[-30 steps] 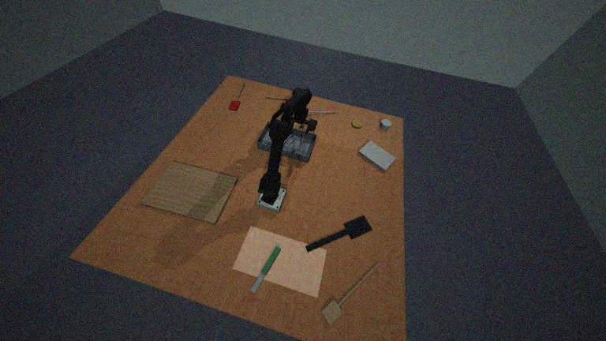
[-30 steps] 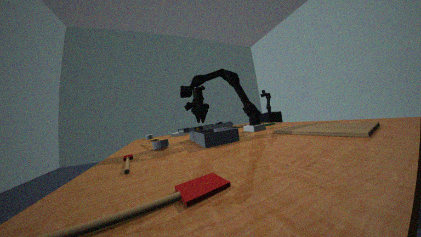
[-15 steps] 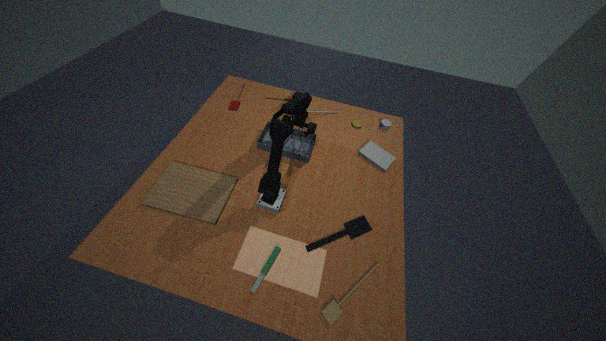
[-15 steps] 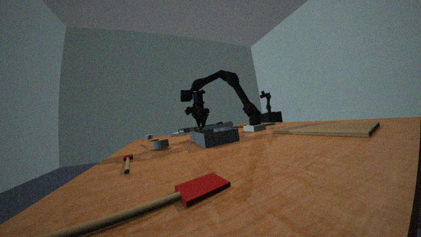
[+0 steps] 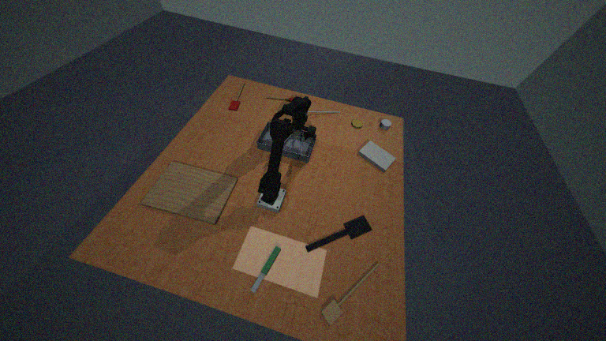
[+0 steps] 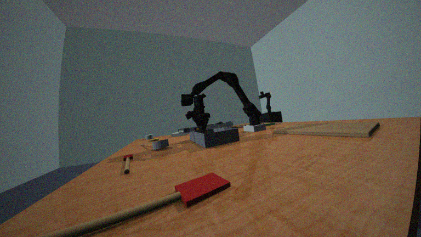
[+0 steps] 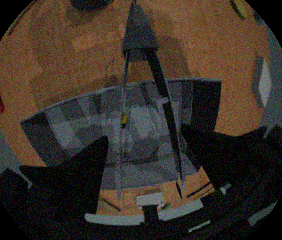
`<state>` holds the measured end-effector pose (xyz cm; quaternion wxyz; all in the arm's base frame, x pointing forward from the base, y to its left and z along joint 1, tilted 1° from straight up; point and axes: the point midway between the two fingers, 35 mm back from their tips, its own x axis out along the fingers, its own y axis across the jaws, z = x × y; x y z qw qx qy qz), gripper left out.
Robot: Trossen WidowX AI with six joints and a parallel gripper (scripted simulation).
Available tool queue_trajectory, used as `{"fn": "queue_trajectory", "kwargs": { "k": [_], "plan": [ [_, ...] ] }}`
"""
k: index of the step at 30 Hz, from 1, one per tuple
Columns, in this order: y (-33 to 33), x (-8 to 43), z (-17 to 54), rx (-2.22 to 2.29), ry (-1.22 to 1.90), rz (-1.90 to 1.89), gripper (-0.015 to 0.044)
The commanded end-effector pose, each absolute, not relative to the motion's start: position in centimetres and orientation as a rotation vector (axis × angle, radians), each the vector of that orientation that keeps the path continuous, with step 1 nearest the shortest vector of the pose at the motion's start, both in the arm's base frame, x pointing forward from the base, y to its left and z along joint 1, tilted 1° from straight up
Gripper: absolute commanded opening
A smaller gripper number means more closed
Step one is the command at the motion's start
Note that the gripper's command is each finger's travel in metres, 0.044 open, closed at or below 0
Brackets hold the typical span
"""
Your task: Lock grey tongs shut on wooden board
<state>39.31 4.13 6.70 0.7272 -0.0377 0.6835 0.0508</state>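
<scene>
The grey tongs lie open across the roasting tin. In the wrist view their hinge is at the top, beyond the tin's far rim, and their two arms spread down towards the robot's base. My gripper is open and empty, low over the tin and pointing down. In the wrist view one finger is on the outer side of each tong arm; whether they touch is unclear. My arm hides much of the tongs in the top view. The wooden board has no tongs on it.
A grey round container stands beyond the tin. A pale block, a yellow disc and a small grey cylinder are off to one side. A red-headed spatula and a black spatula also lie on the table.
</scene>
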Motion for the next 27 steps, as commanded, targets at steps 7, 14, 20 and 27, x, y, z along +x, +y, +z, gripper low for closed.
{"fn": "queue_trajectory", "kwargs": {
  "k": [7, 14, 20, 27],
  "plan": [
    [4.1, 39.0, 4.9, -0.083, 1.515, 0.108, 0.044],
    [4.1, 39.1, 4.7, -0.083, 1.509, 0.112, 0.0414],
    [4.1, 39.1, 4.7, -0.083, 1.509, 0.112, 0.0335],
    [4.1, 39.1, 4.7, -0.083, 1.509, 0.112, 0.0288]
  ]
}}
